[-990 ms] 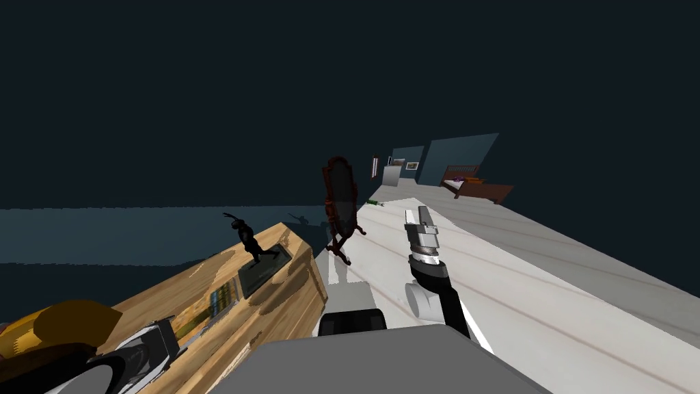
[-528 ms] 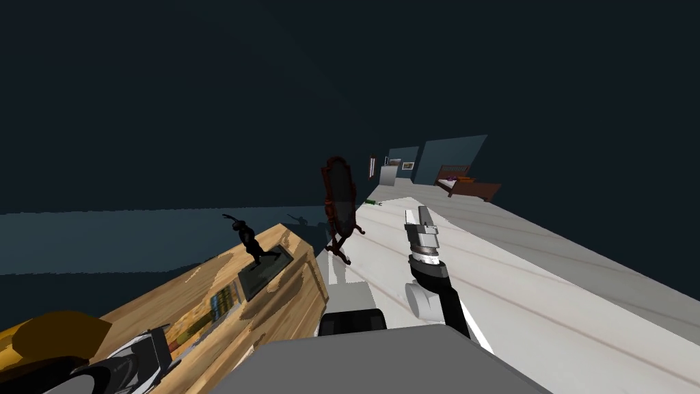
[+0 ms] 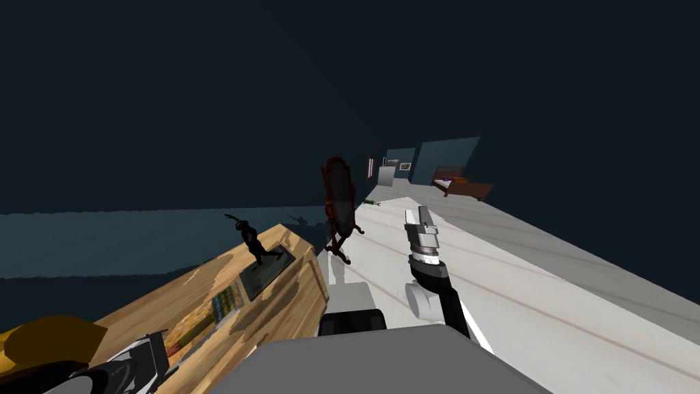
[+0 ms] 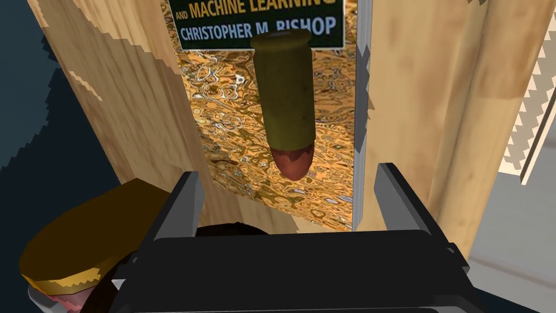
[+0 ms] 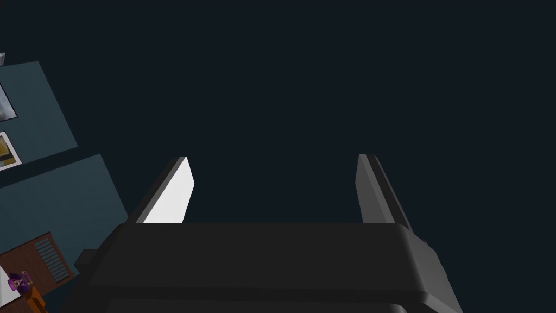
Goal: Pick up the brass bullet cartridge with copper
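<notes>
The left gripper (image 4: pixel 288 173) is standing released, fingers (image 4: pixel 187 201) spread wide. The brass cartridge (image 4: pixel 285 92) is lying just ahead of it, in line with the gap, copper tip pointing back at it, resting on a patterned book (image 4: pixel 233 125). The right gripper (image 5: pixel 271 163) is likewise hanging released.

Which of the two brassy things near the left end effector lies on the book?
The olive-brass cartridge with the reddish tip, ahead of the open left end effector; the rounded ochre thing sits off the book, to one side.
</notes>
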Robot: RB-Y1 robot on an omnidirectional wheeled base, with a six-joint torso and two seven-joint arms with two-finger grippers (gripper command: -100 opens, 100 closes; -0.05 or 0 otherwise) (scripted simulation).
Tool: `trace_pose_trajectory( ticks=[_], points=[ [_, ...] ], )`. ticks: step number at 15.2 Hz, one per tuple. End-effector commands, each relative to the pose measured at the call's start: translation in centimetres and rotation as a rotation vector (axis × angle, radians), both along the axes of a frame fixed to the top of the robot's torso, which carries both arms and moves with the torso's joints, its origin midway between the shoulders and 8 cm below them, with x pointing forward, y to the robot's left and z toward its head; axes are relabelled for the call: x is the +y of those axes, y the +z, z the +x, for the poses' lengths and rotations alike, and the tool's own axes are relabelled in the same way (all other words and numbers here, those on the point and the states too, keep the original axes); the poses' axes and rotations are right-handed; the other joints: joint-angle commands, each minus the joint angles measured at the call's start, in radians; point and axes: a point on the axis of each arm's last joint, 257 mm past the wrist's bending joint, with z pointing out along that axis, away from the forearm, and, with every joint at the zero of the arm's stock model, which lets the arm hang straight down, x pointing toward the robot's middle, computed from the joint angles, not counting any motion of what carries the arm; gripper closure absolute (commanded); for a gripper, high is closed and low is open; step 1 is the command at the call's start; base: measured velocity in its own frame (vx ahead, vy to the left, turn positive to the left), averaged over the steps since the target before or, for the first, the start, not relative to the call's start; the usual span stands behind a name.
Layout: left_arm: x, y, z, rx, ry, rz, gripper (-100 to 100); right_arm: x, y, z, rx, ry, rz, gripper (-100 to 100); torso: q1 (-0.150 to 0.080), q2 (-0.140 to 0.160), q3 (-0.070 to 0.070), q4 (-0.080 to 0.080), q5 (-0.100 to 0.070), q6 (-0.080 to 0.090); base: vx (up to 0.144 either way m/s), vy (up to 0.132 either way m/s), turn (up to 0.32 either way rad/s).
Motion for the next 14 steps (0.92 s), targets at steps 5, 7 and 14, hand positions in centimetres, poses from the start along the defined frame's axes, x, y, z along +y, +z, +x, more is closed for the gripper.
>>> trace_pose_trajectory(
  ticks=[5, 7, 14],
  points=[
    [-0.6, 0.9, -0.1, -0.002, -0.003, 0.0, 100, 0.0, 0.0, 0.0, 0.0, 0.0, 0.0, 0, -0.001, 0.001, 0.0, 0.0, 0.0, 0.0, 0.001, -0.003, 0.005],
    [0.0, 0.7, -1.3, 0.011, 0.041, -0.011, -100, 0.0, 0.0, 0.0, 0.0, 0.0, 0.0, 0, 0.0, 0.001, 0.0, 0.0, 0.0, 0.0, 0.014, -0.004, -0.026],
    [0.9, 0.0, -2.8, 0.025, 0.109, -0.032, -100, 0.0, 0.0, 0.0, 0.0, 0.0, 0.0, 0, -0.003, -0.006, -0.004, -0.001, -0.001, 0.0, 0.08, -0.037, -0.034]
  ],
)
